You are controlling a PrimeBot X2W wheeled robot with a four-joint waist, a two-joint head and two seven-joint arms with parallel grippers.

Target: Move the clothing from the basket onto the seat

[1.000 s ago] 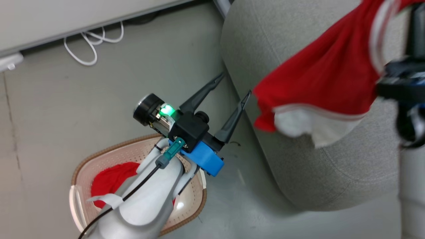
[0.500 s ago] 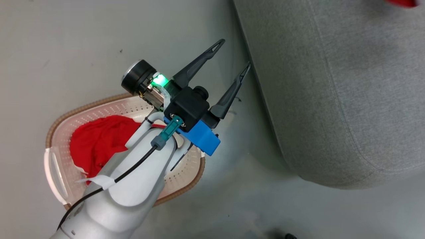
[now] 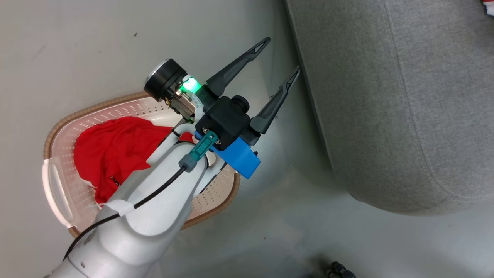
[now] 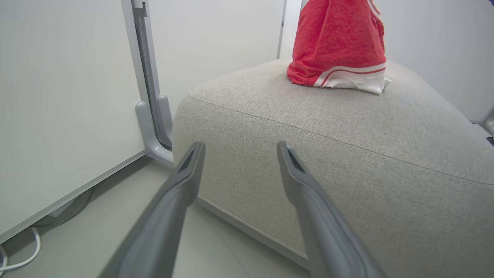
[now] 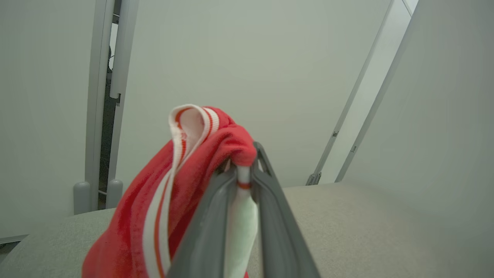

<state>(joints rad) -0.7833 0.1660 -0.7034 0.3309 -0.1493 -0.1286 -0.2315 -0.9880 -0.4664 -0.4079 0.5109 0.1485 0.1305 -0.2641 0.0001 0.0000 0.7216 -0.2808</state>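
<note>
Right pincer (image 5: 243, 166) grips a garment (image 4: 339, 42) with its hem touching the seat (image 4: 347, 154), and fabric bunched over the tips may snag on release, while the wide left pincer (image 3: 281, 54) hangs near the basket (image 3: 58, 127) holding the second garment (image 3: 112, 150).

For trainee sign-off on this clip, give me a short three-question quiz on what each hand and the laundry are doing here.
1. True or false: the left hand is open and holds nothing.
2. What is the right hand shut on? A) a blue sock B) a red garment with white trim C) a bottle
3. Fill in: the other red garment lies in the ___.
Key: 1 true; 2 B; 3 basket.
</note>
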